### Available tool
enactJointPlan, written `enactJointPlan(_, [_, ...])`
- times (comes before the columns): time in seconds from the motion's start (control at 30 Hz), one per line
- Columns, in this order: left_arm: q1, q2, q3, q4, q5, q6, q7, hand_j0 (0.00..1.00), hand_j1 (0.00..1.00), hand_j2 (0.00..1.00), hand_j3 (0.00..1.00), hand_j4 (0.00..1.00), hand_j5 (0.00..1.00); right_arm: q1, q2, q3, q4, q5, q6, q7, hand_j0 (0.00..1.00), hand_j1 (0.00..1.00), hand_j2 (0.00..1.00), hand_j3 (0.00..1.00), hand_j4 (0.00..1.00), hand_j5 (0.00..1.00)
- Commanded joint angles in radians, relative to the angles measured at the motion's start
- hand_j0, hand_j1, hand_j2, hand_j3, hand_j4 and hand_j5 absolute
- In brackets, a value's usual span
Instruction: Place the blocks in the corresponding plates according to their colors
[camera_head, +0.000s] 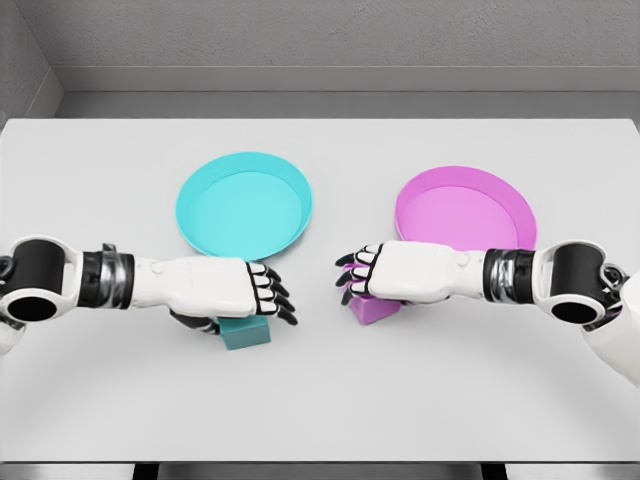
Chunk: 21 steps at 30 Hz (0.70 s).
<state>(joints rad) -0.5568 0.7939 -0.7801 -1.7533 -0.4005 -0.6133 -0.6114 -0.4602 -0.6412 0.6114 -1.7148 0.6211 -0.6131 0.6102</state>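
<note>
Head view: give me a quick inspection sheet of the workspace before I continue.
Surface: white table, flat.
Job's things: round cyan plate and round magenta plate, nothing in either; teal block on the table under the left hand; magenta block on the table under the right hand.
Clutter: nothing seen.
Grippers: left hand and right hand each over its block, fingers curled; grasp cannot be confirmed.
Cables: nothing seen.
Surroundings: grey walls behind.
</note>
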Motion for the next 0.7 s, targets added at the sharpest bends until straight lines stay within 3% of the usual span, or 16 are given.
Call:
enactJointPlan(0.0, [0.000,-0.001,-0.004,0.000,-0.007,0.002,0.001,0.86,0.86,0.86,0.86,0.86,0.86,0.000,0.000,-0.022,0.000,-0.020,0.002,0.001,0.75,0.75,0.75,0.75,0.75,0.75])
enactJointPlan(0.27, [0.002,-0.001,-0.004,0.002,-0.027,0.002,0.001,0.85,0.85,0.85,0.85,0.85,0.85,0.000,0.000,-0.047,0.000,-0.075,0.002,0.001,0.75,0.75,0.75,0.75,0.75,0.75])
enactJointPlan(0.33, [0.002,-0.001,-0.004,0.003,-0.035,0.002,0.001,0.72,0.72,0.72,0.72,0.72,0.72,0.000,0.002,-0.047,0.000,-0.077,0.002,0.001,0.75,0.75,0.75,0.75,0.75,0.75])
enactJointPlan(0.4, [0.002,-0.001,-0.004,0.003,-0.035,0.002,0.001,0.70,0.70,0.70,0.70,0.70,0.70,-0.002,0.002,-0.053,0.000,-0.077,0.002,0.001,0.74,0.74,0.74,0.74,0.74,0.74])
enactJointPlan(0.5, [0.002,-0.001,-0.004,0.003,-0.035,0.002,0.001,0.54,0.54,0.54,0.54,0.54,0.54,-0.008,0.000,-0.071,0.000,-0.103,0.002,0.001,0.70,0.70,0.70,0.70,0.70,0.70])
enactJointPlan(0.67, [0.000,-0.002,-0.004,0.002,-0.034,0.002,0.001,0.41,0.41,0.41,0.41,0.41,0.41,-0.008,-0.002,-0.114,0.000,-0.139,0.002,0.001,0.70,0.70,0.70,0.70,0.70,0.70])
